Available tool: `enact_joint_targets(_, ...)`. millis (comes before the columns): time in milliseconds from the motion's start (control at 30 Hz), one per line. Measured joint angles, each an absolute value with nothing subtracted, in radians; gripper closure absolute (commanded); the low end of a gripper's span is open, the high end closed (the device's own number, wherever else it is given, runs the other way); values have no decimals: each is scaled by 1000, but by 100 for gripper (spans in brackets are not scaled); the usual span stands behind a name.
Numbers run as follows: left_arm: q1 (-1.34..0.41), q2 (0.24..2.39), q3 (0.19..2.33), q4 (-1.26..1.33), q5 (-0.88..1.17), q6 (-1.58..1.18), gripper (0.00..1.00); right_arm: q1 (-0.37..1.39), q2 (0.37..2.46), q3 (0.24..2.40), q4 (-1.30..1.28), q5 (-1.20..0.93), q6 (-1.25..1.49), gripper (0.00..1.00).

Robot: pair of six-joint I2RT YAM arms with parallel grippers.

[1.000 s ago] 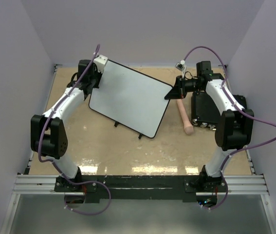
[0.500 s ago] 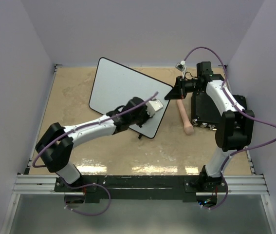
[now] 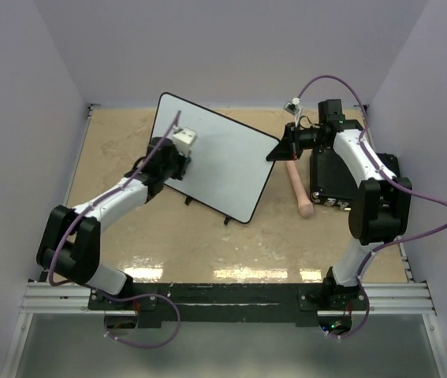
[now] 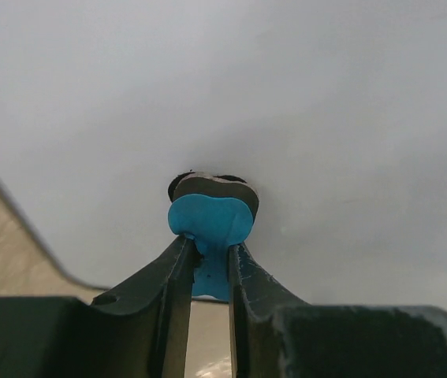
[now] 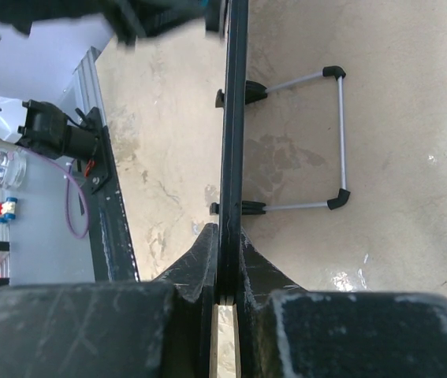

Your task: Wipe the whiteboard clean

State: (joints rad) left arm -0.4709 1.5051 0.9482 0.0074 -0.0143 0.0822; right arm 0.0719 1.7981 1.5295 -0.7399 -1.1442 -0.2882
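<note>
The whiteboard (image 3: 227, 161) lies tilted in the middle of the table, its face blank white with a thin black rim. My left gripper (image 3: 179, 151) is over the board's left part. In the left wrist view it (image 4: 211, 250) is shut on a blue eraser (image 4: 211, 222), whose dark pad presses on the white board surface (image 4: 325, 118). My right gripper (image 3: 283, 150) is shut on the board's right corner. In the right wrist view it (image 5: 227, 236) clamps the black board edge (image 5: 234, 118), seen edge-on.
A black rectangular box (image 3: 332, 177) lies at the right under the right arm. A pinkish wooden handle (image 3: 299, 189) lies between box and board. The board's wire stand with black feet (image 5: 340, 134) sticks out underneath. Walls enclose the table.
My left gripper with the eraser swept from the board's top-left corner to its lower right, then back to the left part. The right gripper and board stayed put.
</note>
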Motion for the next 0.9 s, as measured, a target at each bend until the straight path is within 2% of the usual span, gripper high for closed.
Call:
enact_joint_targets(133, -253, 1487, 880, 38, -38, 144, 100, 72, 1798, 1529, -741, -1144, -290, 100)
enact_joint_targets(300, -213, 1486, 862, 77, -11, 216, 100, 72, 1794, 1524, -739, -1145, -290, 100)
enact_joint_targets(400, -298, 1463, 839, 106, 3, 250, 100, 72, 1786, 1518, -738, -1144, -291, 100)
enact_joint_targets(633, -674, 1431, 807, 118, 53, 274, 100, 72, 1779, 1510, -733, -1143, -291, 100)
enact_joint_targets(767, -841, 1497, 813, 142, 54, 274, 100, 72, 1778, 1507, -727, -1144, -287, 100)
enact_joint_targets(900, -939, 1609, 880, 103, 26, 269, 100, 72, 1770, 1502, -725, -1142, -287, 100)
